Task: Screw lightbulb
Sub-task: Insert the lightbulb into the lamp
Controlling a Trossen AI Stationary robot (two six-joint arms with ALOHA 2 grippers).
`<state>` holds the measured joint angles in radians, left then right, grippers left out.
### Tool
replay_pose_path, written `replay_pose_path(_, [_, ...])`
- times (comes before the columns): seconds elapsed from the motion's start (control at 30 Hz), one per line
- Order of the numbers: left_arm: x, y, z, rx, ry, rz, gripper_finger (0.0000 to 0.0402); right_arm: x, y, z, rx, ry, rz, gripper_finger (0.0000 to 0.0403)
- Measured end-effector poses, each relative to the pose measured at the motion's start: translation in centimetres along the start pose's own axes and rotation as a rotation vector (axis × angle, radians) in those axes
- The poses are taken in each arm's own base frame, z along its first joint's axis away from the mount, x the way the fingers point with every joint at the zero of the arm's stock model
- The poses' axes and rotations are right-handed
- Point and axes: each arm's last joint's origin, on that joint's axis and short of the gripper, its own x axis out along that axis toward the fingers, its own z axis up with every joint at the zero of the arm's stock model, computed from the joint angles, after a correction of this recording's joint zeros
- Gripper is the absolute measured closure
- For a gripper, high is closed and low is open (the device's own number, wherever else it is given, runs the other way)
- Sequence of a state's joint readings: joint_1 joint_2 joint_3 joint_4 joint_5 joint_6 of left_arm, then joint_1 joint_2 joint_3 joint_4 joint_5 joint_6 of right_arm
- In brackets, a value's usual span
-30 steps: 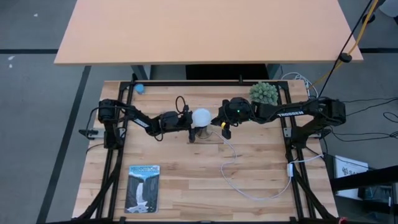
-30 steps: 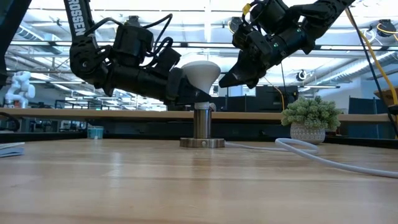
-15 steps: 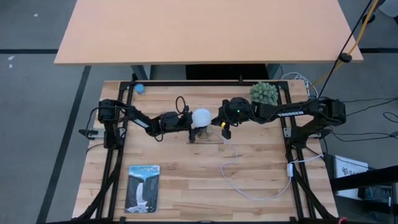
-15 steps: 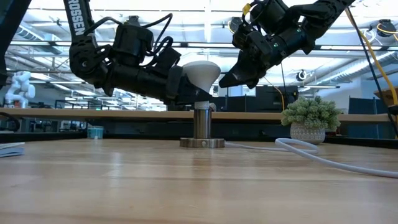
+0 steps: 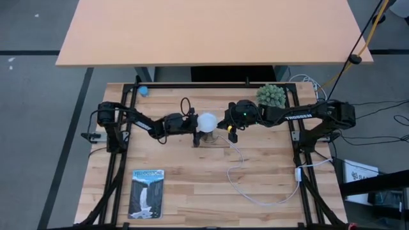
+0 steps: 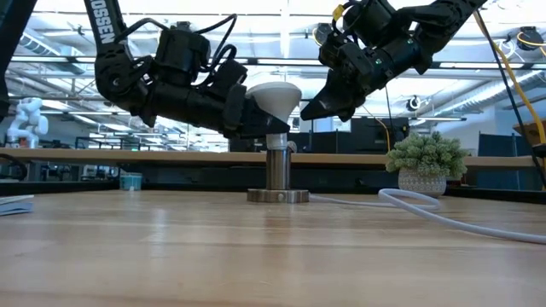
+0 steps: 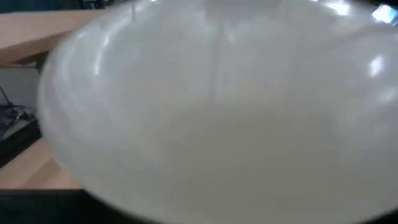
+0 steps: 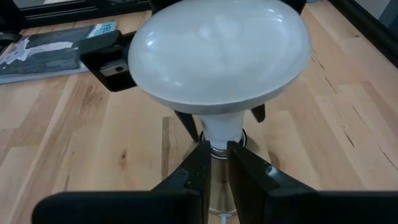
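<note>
We find the lightbulb (image 6: 273, 98) upright with its base in the socket (image 6: 277, 175) at mid-table. The left gripper (image 5: 190, 122) appears to be around the bulb's neck, though its fingers are largely hidden. The right gripper (image 8: 214, 168) waits just beside, jaws nearly together, empty. We judge the bulb light, smooth and fragile; grip the wide globe gently.

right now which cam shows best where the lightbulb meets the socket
The right wrist view: the lightbulb narrows into the socket in plain sight. The low view shows it side-on, partly behind the left gripper. The high view shows only the globe; the left wrist view, only white.
</note>
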<state>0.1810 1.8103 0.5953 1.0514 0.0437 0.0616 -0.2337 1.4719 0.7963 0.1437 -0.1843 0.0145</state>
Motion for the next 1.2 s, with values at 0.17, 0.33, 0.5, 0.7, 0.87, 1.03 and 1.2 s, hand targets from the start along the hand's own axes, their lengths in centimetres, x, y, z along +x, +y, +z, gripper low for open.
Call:
replay_pose_path(0.17, [0.0, 0.1, -0.4, -0.03, 0.043, 0.002, 0.0172, 0.0, 0.0, 0.0, 0.01, 0.0, 0.0, 0.0358])
replay_pose_path(0.33, [-0.2, 0.2, 0.3, -0.033, 0.027, 0.004, 0.0172, 0.0, 0.0, -0.2, 0.03, 0.02, 0.0, 0.0358])
replay_pose_path(0.5, [-0.7, 0.2, 1.1, -0.03, 0.046, 0.005, 0.0172, 0.0, 0.0, -1.0, 0.04, 0.071, -0.002, 0.0358])
replay_pose_path(0.7, [-0.8, 0.2, 1.1, -0.03, 0.054, 0.004, 0.0172, 0.5, -0.3, -2.5, 0.06, 0.046, -0.055, 0.0358])
replay_pose_path(0.87, [-0.8, 0.2, 1.1, -0.03, 0.052, 0.004, 0.0172, 1.8, -0.6, -3.9, 0.075, -0.039, -0.052, 0.0358])
replay_pose_path(1.03, [-0.8, 0.2, 1.1, -0.03, 0.054, 0.004, 0.0172, 2.4, -0.8, -4.1, 0.067, -0.083, -0.091, 0.0358])
replay_pose_path(1.2, [-0.8, 0.2, 1.1, -0.03, 0.054, 0.005, 0.0172, 2.7, -0.9, -3.6, 0.03, -0.163, -0.103, 0.0358])
